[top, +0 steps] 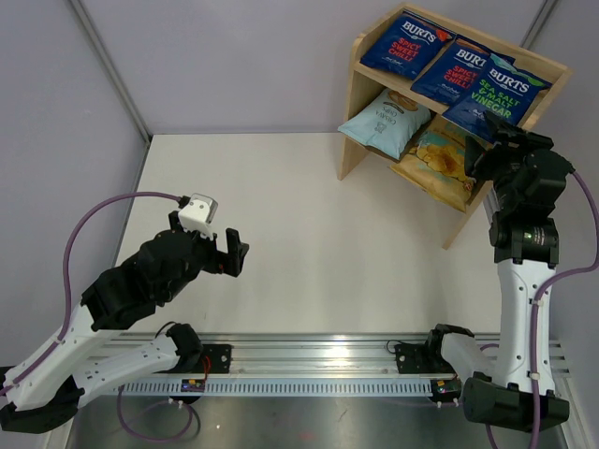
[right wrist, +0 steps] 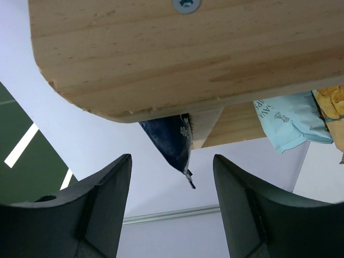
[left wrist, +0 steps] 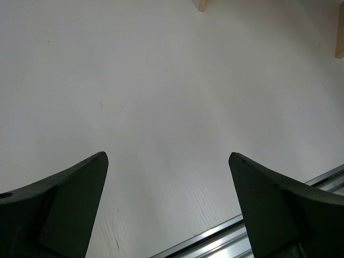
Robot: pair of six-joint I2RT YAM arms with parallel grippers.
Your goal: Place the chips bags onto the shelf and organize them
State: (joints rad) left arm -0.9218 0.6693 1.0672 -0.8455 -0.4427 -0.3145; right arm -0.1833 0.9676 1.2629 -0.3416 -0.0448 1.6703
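The light wooden shelf (top: 354,89) stands at the back right of the table. Its top tier holds two red-lettered Burts bags (top: 401,43) (top: 452,68) and a green-lettered Burts bag (top: 496,94). Its lower tier holds the pale-blue bag (top: 384,119) and the yellow-and-teal bag (top: 438,159). My right gripper (top: 489,150) is open and empty at the shelf's front right. In the right wrist view a dark-blue bag corner (right wrist: 174,144) hangs from under the shelf's side panel (right wrist: 161,54), above the open fingers, beside the pale-blue bag (right wrist: 287,121). My left gripper (top: 236,253) is open and empty over the bare table.
The white table (top: 309,234) runs from the arm bases to the shelf. A metal rail (top: 318,369) crosses the near edge and shows in the left wrist view (left wrist: 258,236). Grey walls close the back and left. The shelf's feet (left wrist: 203,5) show at the top of the left wrist view.
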